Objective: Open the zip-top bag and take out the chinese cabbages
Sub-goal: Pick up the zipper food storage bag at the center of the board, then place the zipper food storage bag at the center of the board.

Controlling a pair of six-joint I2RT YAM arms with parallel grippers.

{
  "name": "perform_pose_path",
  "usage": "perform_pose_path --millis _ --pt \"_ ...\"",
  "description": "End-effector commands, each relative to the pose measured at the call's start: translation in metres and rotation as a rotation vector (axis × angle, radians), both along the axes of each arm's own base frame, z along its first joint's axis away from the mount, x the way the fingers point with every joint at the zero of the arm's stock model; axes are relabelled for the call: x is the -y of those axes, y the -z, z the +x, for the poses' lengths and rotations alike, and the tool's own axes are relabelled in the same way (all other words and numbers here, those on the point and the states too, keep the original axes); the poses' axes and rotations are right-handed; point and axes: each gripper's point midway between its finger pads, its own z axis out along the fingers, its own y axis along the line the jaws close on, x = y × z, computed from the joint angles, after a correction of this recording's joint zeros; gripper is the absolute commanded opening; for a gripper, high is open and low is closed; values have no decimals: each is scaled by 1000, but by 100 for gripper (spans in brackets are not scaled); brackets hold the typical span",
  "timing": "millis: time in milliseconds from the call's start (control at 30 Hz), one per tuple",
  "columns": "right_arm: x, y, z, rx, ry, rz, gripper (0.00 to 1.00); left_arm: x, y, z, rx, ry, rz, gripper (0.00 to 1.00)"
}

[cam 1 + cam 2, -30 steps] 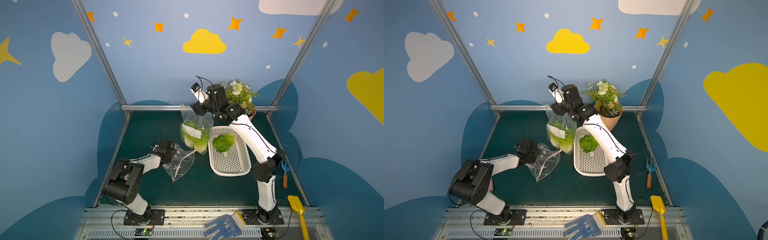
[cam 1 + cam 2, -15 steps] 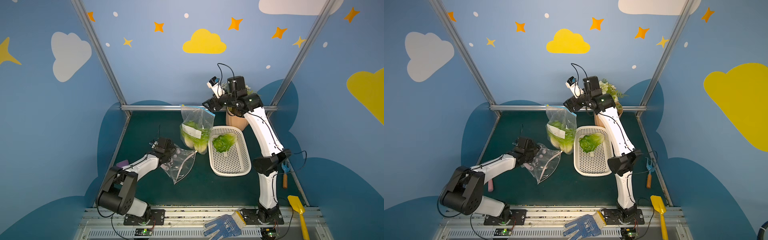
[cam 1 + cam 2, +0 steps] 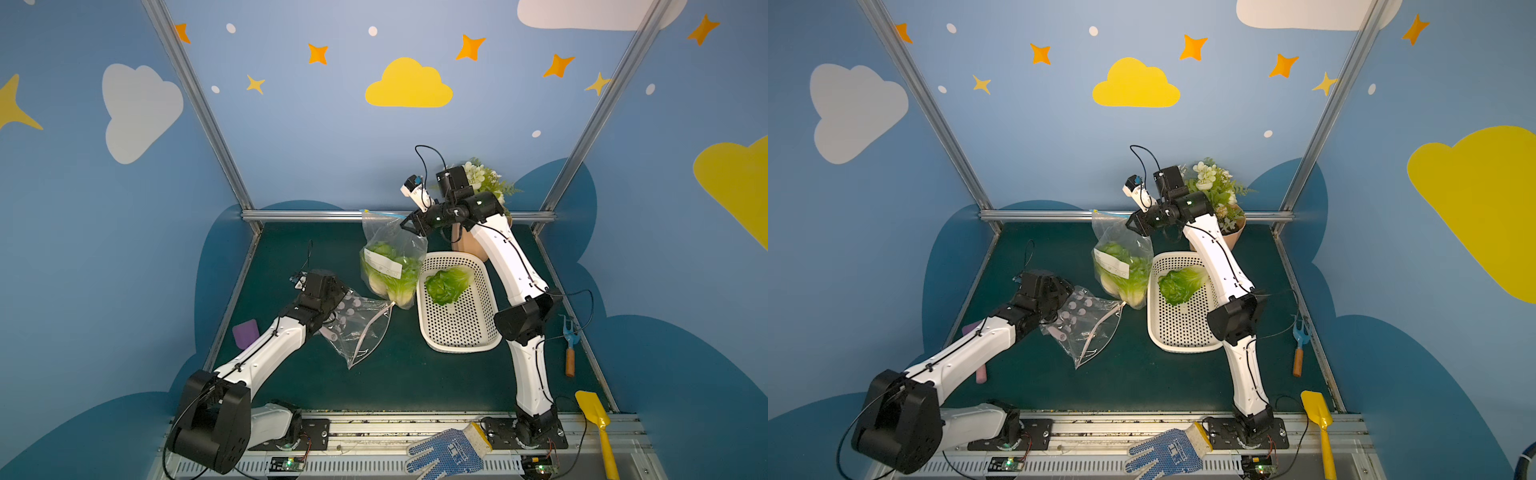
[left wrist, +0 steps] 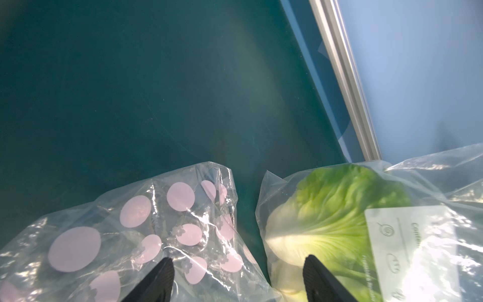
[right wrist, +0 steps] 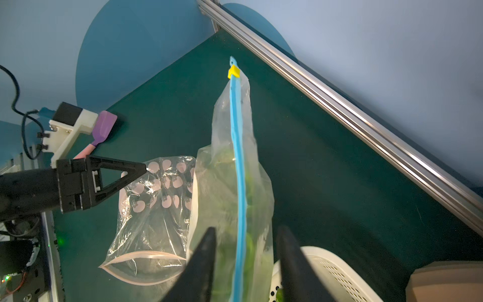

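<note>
I read the table as a clock, with 6 at my rail. A blue dotted work glove point(image 3: 446, 451) lies on the rail at 6. A yellow trowel point(image 3: 592, 409) lies at 5, and a small garden fork point(image 3: 570, 349) lies along the edge at 4. A purple spatula point(image 3: 245, 332) sits at 8, partly behind the left arm.

The left gripper point(image 4: 239, 264) hangs low at about 9, its jaws spread wide with nothing between them. In the left wrist view, one finger shows over a clear pink-dotted bag point(image 3: 361, 328) and the other over the zip-top bag point(image 3: 390, 249). The dotted bag lies slumped on the green mat point(image 3: 291, 257), its mouth gaping toward 4.

At 3 sits a white perforated basket point(image 3: 457, 347), with one loose cabbage head point(image 3: 446, 284) in its far half.

Just past centre toward 12, the zip-top bag stands upright beside the basket. The chinese cabbages point(image 3: 388, 276) fill its lower half, white bases down. Its blue zip strip point(image 5: 239, 157) runs as a single line, and the yellow slider point(image 5: 233, 71) sits at the end away from the right gripper point(image 5: 246, 229). That gripper is at the bag's top corner, jaws partway apart and straddling the strip. There is a gap on each side of the strip, so the jaws are not pinching it. I cannot tell whether the pads brush the film.

At 1, a potted white-flowered plant point(image 3: 1214, 195) stands against the far rail, behind the right arm.
</note>
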Motion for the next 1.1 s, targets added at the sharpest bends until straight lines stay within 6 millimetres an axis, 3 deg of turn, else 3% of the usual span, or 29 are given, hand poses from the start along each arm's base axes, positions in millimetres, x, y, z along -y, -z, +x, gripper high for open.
perform_pose_path --millis 0,267,433,633,800,1067 --pt "-8 -13 -11 9 -29 31 0 -6 -21 -1 26 9 40 80" --pt "-27 -77 -29 225 -92 113 0 -17 -87 -2 177 92 85 81" --pt "-37 -119 -56 355 -157 158 0 -34 -140 -12 261 166 103 81" --pt "-46 -146 -96 383 -270 223 0 -47 -195 -35 380 251 84 82" --pt "-61 -138 -131 375 -395 228 0 -39 -213 -55 429 364 34 82" --pt "-83 -73 -157 185 -482 201 0 -44 -213 -85 438 378 96 85"
